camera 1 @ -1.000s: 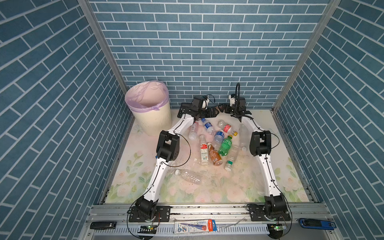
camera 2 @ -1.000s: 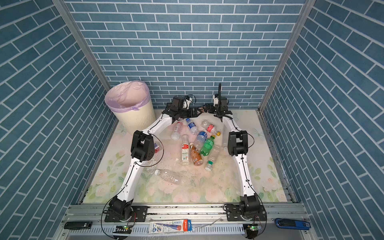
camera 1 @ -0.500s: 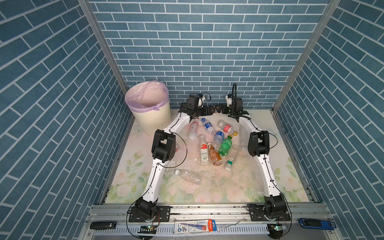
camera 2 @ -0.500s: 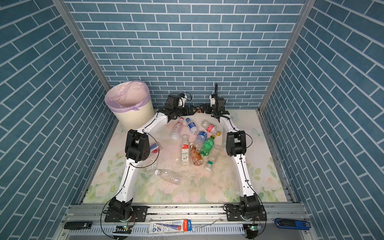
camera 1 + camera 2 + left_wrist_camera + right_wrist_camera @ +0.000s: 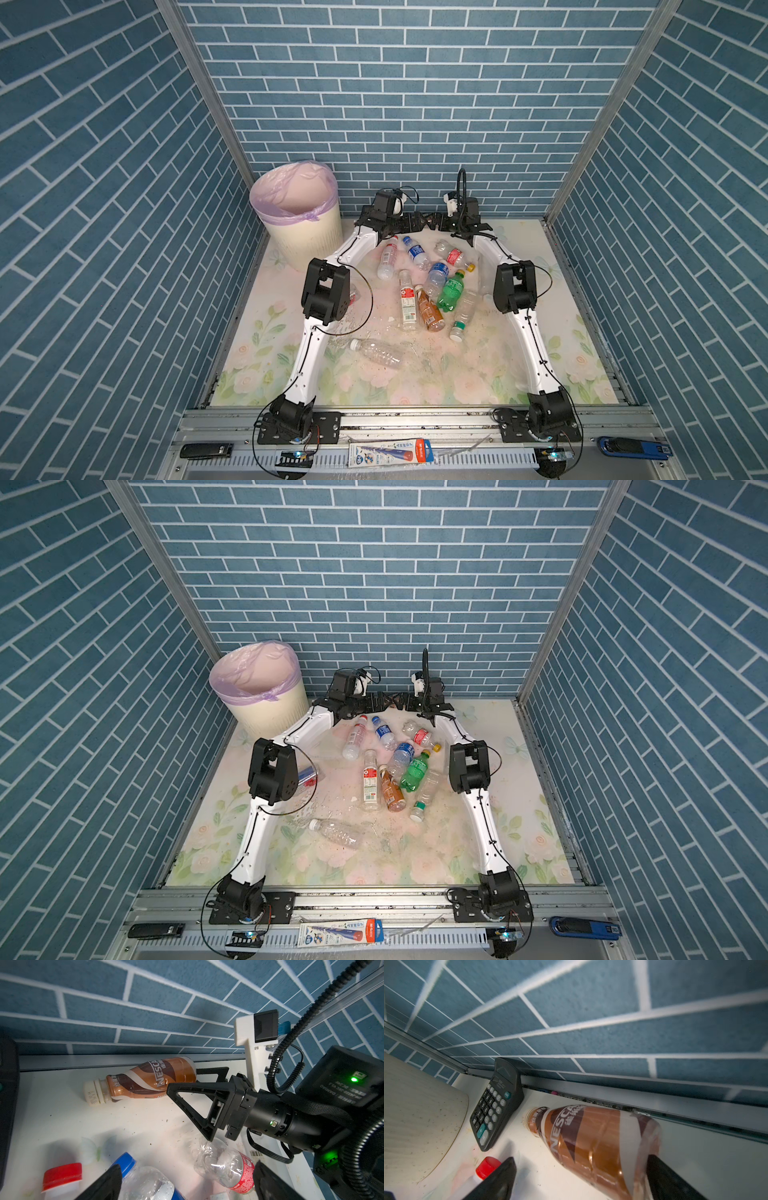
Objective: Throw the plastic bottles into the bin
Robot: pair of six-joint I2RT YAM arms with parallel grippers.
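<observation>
Here, brown bottle [image 5: 571, 1126] base sits inside spread right hand [image 5: 581, 1158].

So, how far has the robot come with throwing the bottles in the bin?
Done: nothing visible; the bin shows only its liner. In hand: the open right gripper straddles the brown bottle by the back wall, not yet gripped; the left gripper is open, empty. Remaining: all other bottles lie on the table.

- Bin [image 5: 297, 216] in the back-left corner of the table [image 5: 478, 374].
- Bottles [image 5: 428, 282] strewn mid-table, right of the bin.
- One bottle [image 5: 149, 1078] along the back wall, calculator [image 5: 497, 1103] beside it.
</observation>
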